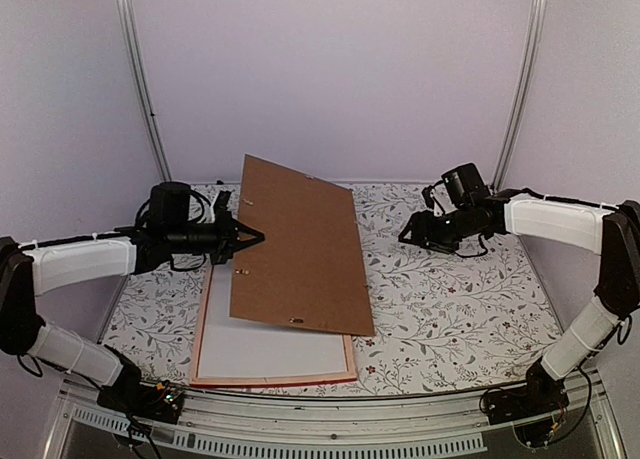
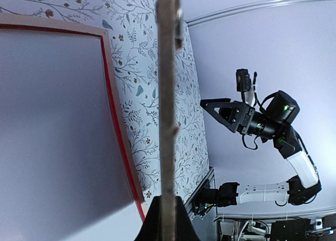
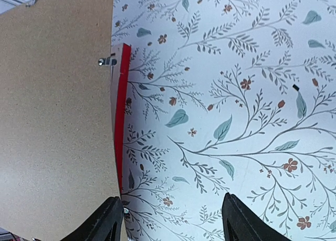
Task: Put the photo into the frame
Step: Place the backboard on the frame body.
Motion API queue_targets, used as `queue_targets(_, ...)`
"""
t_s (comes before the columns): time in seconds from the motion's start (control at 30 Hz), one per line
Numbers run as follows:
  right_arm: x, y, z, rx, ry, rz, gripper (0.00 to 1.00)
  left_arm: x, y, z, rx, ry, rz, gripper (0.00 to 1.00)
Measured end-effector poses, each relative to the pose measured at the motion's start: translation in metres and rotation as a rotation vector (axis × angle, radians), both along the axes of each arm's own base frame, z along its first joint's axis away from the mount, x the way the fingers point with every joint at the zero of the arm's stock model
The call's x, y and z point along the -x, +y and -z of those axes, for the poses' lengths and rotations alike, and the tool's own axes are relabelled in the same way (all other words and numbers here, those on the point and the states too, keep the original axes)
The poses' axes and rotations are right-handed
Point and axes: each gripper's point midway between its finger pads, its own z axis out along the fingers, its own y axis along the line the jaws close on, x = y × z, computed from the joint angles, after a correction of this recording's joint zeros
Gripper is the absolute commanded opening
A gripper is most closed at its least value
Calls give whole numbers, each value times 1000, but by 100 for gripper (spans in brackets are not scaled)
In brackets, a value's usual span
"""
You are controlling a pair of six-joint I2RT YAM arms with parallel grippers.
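Note:
The frame (image 1: 275, 381) lies back side up at the near left of the table, its pale rail (image 2: 122, 120) and red edge (image 3: 119, 136) showing. A plain white sheet (image 1: 270, 351) fills it. No printed side shows, so I cannot tell whether it is the photo. A brown backing board (image 1: 300, 244) slants over the frame's far part. My left gripper (image 1: 258, 237) is shut on the board's left edge (image 2: 167, 94), which runs edge-on out of its closed jaws (image 2: 167, 209). My right gripper (image 1: 405, 237) hangs open over the cloth (image 3: 170, 199), right of the board (image 3: 52, 120), holding nothing.
A floral cloth (image 1: 450, 299) covers the table. A metal rail (image 1: 330, 414) runs along the near edge, with both arm bases on it. White walls with metal uprights (image 1: 520, 79) close the back and sides. Small metal clips sit along the brown board's edges.

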Motion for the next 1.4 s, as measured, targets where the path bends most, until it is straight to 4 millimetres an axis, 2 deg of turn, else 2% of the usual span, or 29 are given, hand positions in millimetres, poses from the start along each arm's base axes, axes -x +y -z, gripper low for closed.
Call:
queue_targets(0.07, -3, 0, -13, -3, -32, 4, 68, 5, 17, -7, -3, -6, -20, 0)
queue_targets(0.13, -5, -1, -18, 0, -44, 6, 68, 12, 34, -10, -10, -6, -37, 0)
queue_targets(0.3, -3, -2, -11, 14, -22, 7, 68, 28, 70, -1, -29, 42, -78, 0)
queue_targets(0.43, -4, -2, -1, 23, 0, 6, 68, 36, 85, 11, -54, 91, -88, 0)
queue_targets(0.57, -3, -1, 13, 35, 32, 2, 68, 44, 88, 19, -51, 127, -69, 0)
queue_targets(0.77, -2, -2, 21, 39, 43, 2, 68, 54, 86, 25, -19, 164, -34, 0)
queue_targets(1.4, 3, -3, 34, 43, 63, 2, 68, 52, 80, 34, 62, 189, -6, 0)
